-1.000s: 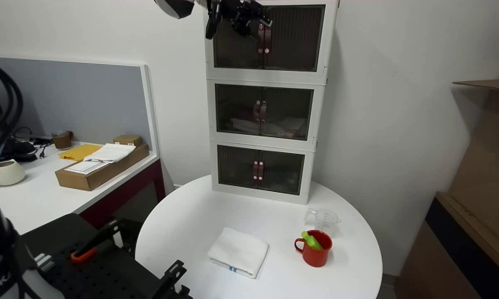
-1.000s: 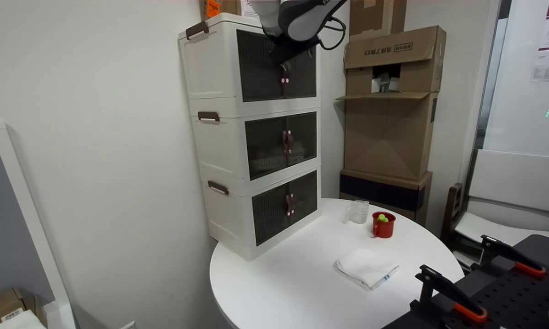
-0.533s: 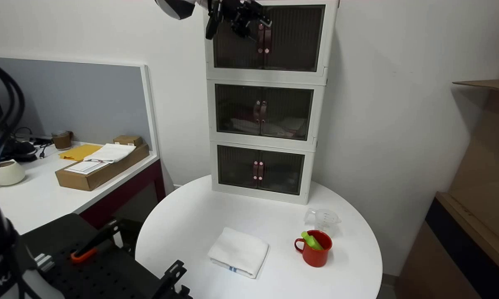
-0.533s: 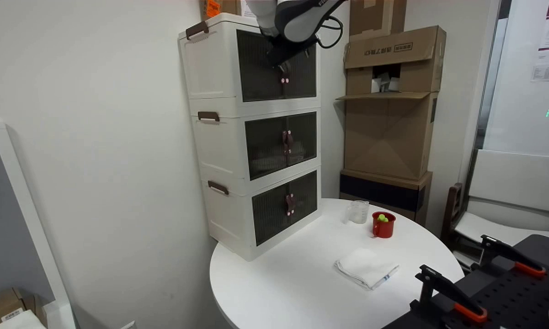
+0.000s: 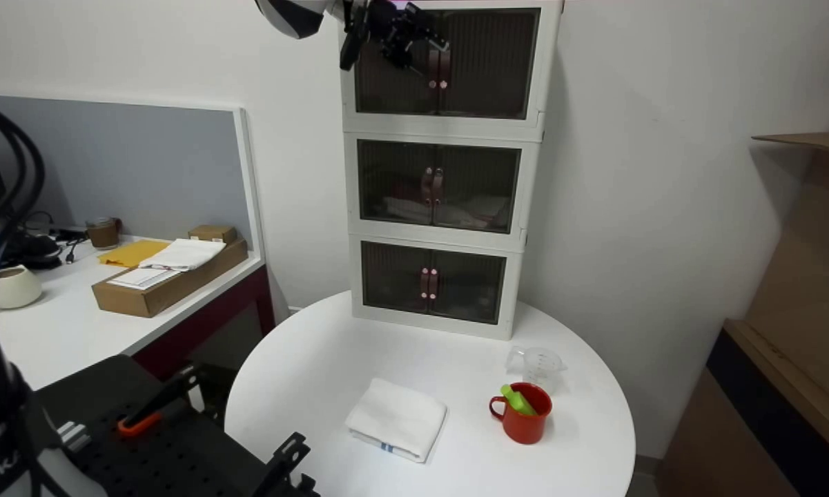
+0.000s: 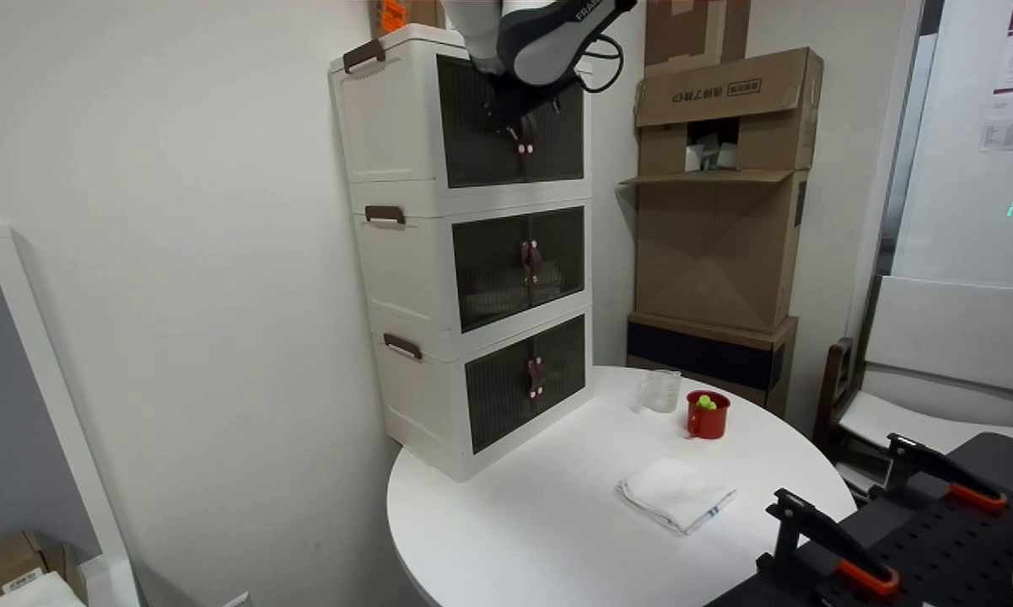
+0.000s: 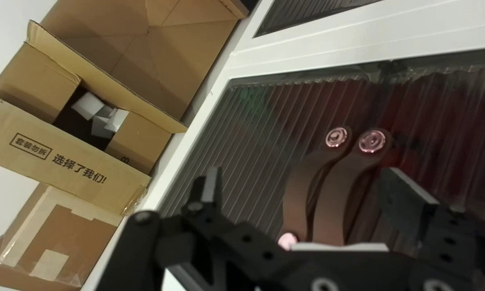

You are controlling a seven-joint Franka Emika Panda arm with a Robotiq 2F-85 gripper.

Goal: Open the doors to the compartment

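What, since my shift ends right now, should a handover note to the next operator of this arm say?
Hand: open, gripping nothing, in front of the top compartment. The wrist view shows both door handles between its spread jaws; whether anything touches is not clear.
Doors: both shut, side by side on that compartment, handles meeting at the middle.
Done: the hand is near the handles; neither door is open yet.
Left: open both doors, probably by closing on a handle and pulling outward.
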